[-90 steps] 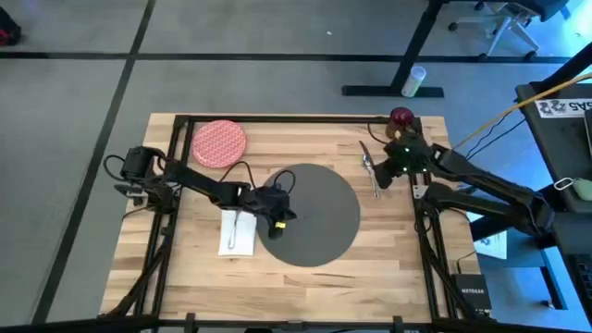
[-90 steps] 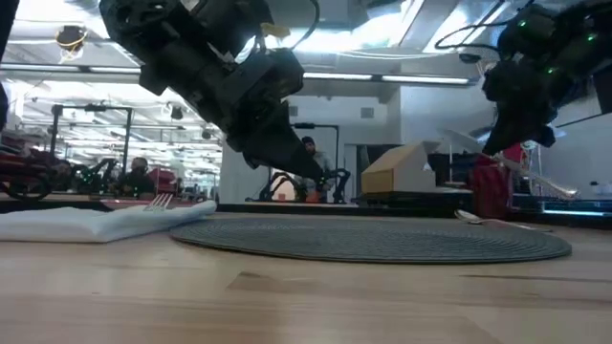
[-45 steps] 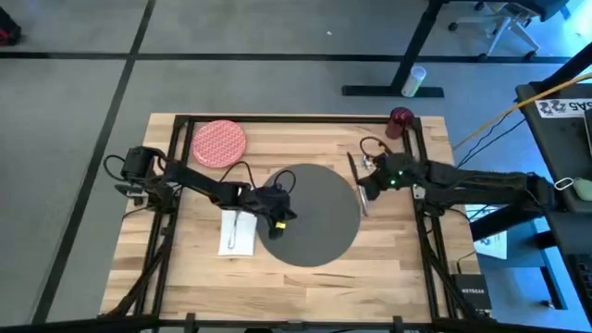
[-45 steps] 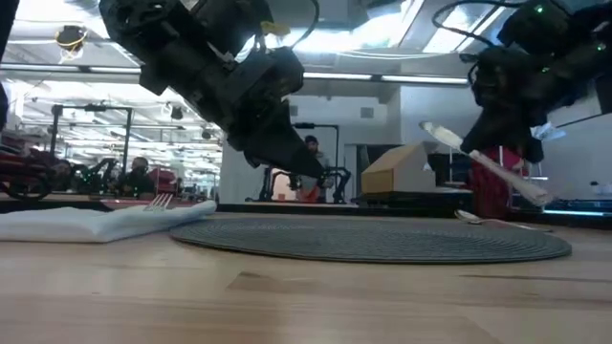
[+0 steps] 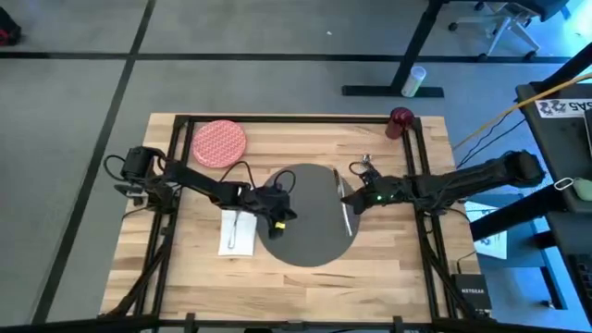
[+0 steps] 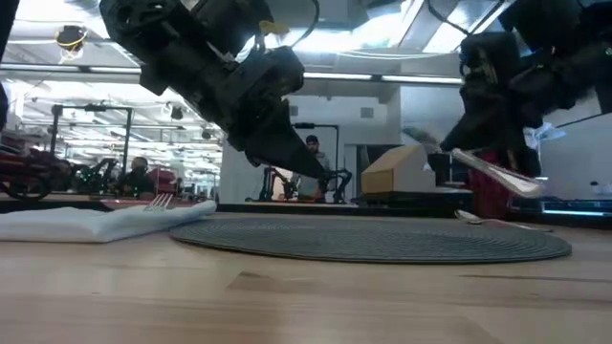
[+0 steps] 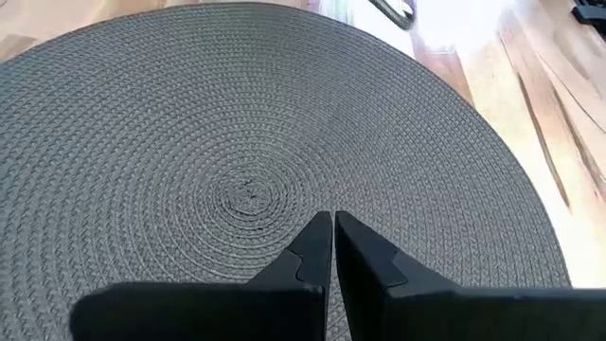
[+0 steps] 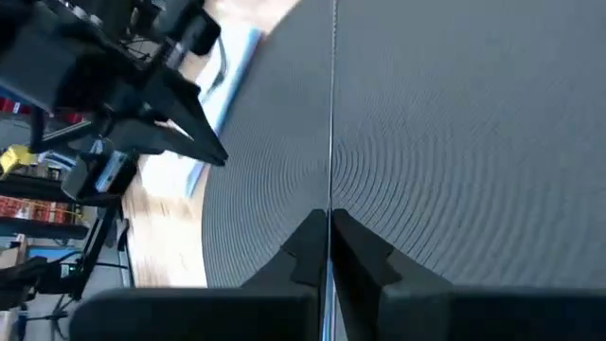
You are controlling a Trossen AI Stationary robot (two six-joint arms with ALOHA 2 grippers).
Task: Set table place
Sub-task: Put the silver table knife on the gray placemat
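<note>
The right pincer (image 5: 356, 197) is pinching a knife (image 5: 345, 199) and holds it in the air above the mat (image 5: 310, 227), over the mat's side nearest the cup (image 5: 400, 119). The left pincer (image 5: 280, 215) hangs over the opposite edge of the mat, its fingers (image 7: 312, 251) pressed together with nothing between them. The napkin (image 5: 237, 232) with the fork (image 5: 233, 231) lies just beside the mat on the bench (image 5: 388, 250). The plate (image 5: 219, 142) sits apart from the mat, near the bench's far corner.
</note>
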